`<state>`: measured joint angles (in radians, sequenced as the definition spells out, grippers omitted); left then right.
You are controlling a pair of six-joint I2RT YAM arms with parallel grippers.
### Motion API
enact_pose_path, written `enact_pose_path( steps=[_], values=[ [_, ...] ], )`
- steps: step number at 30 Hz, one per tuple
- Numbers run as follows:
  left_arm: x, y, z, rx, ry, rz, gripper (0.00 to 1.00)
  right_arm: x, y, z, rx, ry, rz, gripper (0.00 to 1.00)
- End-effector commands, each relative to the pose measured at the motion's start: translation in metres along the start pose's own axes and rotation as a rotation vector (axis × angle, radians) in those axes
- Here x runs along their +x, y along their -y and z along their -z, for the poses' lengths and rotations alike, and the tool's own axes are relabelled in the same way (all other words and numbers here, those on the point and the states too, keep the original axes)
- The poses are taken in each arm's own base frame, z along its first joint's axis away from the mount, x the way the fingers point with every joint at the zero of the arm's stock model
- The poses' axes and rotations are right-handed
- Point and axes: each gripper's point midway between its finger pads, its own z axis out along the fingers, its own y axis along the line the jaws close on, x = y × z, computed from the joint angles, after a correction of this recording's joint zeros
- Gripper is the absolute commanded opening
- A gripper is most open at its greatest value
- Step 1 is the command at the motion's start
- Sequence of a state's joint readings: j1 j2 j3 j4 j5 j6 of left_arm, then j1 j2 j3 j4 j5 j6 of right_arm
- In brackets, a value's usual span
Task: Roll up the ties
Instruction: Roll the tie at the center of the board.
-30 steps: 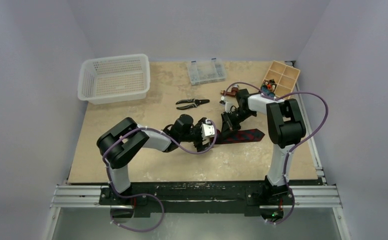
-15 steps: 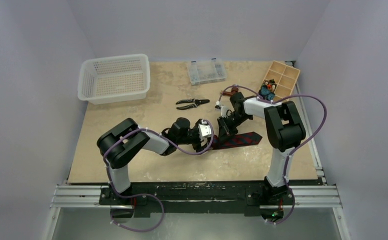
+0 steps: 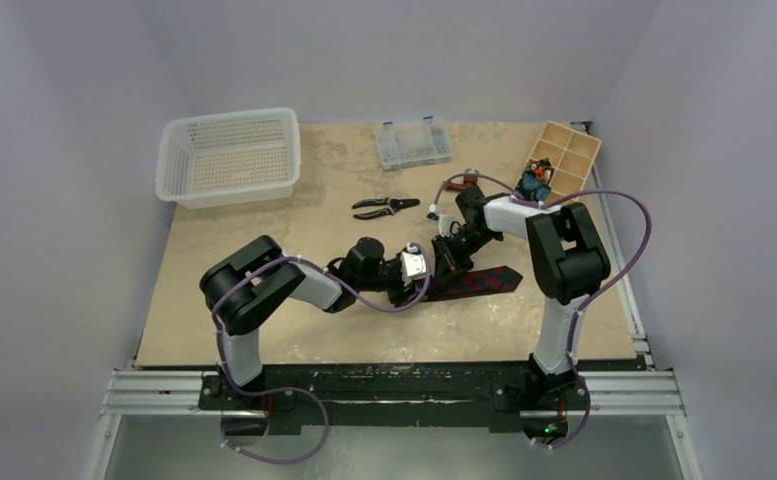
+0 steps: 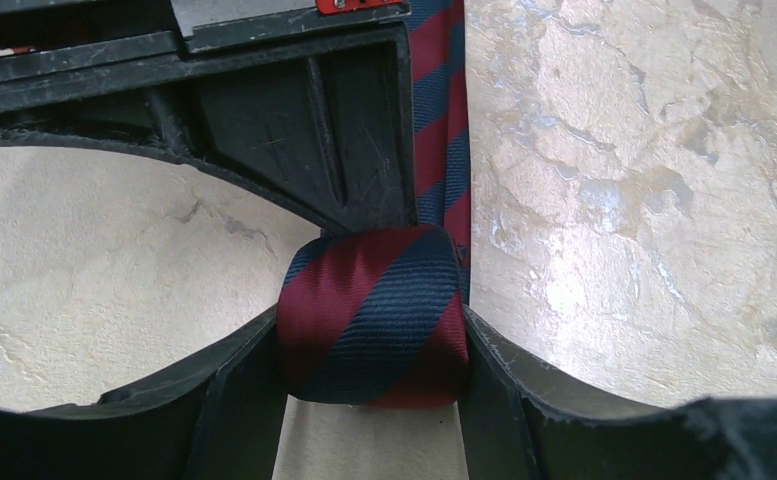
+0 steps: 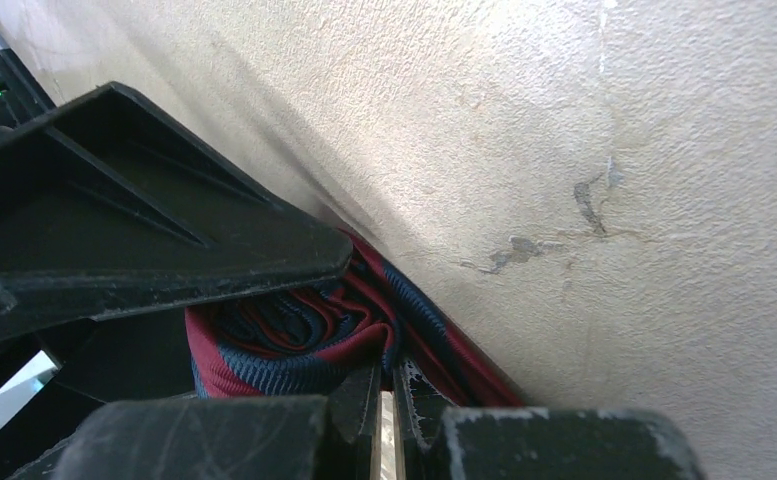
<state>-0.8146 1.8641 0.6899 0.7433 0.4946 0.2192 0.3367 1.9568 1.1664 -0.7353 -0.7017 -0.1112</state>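
The striped tie (image 3: 486, 281) lies on the table (image 3: 294, 215) right of its middle, nearer the near edge than the far one. One end is wound into a tight roll (image 4: 372, 315), with red and navy stripes slanting across it. The left gripper (image 4: 369, 350) grasps the tie by that roll, one finger pressed to each side. The right gripper (image 5: 384, 405) is clenched tight, its tips at the roll's open end; whether cloth is pinched cannot be told

The tie (image 4: 372, 315) was finely ribbed woven cloth with a faint sheen. The left fingers (image 4: 234, 400) were matt black plastic, scuffed. The tabletop (image 4: 624, 200) was smooth, mottled and semi-glossy. The basket (image 3: 234, 183) at 10 o'clock was white plastic mesh.
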Motion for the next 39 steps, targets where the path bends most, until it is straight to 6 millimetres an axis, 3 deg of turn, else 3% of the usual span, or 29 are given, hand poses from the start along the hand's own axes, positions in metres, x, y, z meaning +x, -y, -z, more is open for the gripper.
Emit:
enact_pose_path(
  steps=[1,4,6,10,15,16,20,23,27,30,35,39],
  values=[
    [-0.009,-0.001,-0.007,-0.005,0.035,-0.054,0.56,0.0,0.021,-0.016,0.082,-0.01,0.043,0.0],
    [-0.013,-0.006,-0.012,-0.021,0.048,-0.044,0.66,0.0,0.022,-0.016,0.089,-0.01,0.042,0.0],
    [-0.016,-0.008,-0.015,-0.022,0.058,-0.039,0.67,0.001,0.023,-0.017,0.093,-0.011,0.043,0.0],
    [-0.017,-0.007,-0.018,-0.012,0.061,-0.037,0.53,0.0,0.023,-0.017,0.094,-0.015,0.042,0.0],
    [0.013,0.003,-0.005,0.002,-0.056,-0.153,0.26,-0.006,0.015,-0.014,0.055,-0.008,0.051,0.0],
    [0.021,0.003,-0.002,0.0,-0.097,-0.165,0.24,-0.008,0.013,-0.01,0.047,-0.004,0.053,0.02],
    [0.054,0.006,0.01,0.021,-0.269,-0.166,0.19,-0.012,0.002,0.01,-0.001,0.026,0.038,0.32],
    [0.067,0.007,0.016,0.033,-0.347,-0.145,0.15,-0.01,-0.001,0.03,-0.04,0.041,0.007,0.44],
    [0.078,0.009,0.019,0.049,-0.434,-0.095,0.15,-0.007,-0.008,0.059,-0.096,0.076,0.01,0.5],
    [0.088,0.01,0.022,0.054,-0.492,-0.071,0.15,-0.003,-0.02,0.069,-0.132,0.08,0.03,0.54],
    [0.092,0.008,0.024,0.062,-0.528,-0.086,0.16,-0.009,-0.041,0.072,-0.243,0.119,0.014,0.57],
    [0.093,0.009,0.023,0.075,-0.543,-0.097,0.17,-0.019,-0.043,0.063,-0.276,0.125,-0.009,0.55]
  ],
)
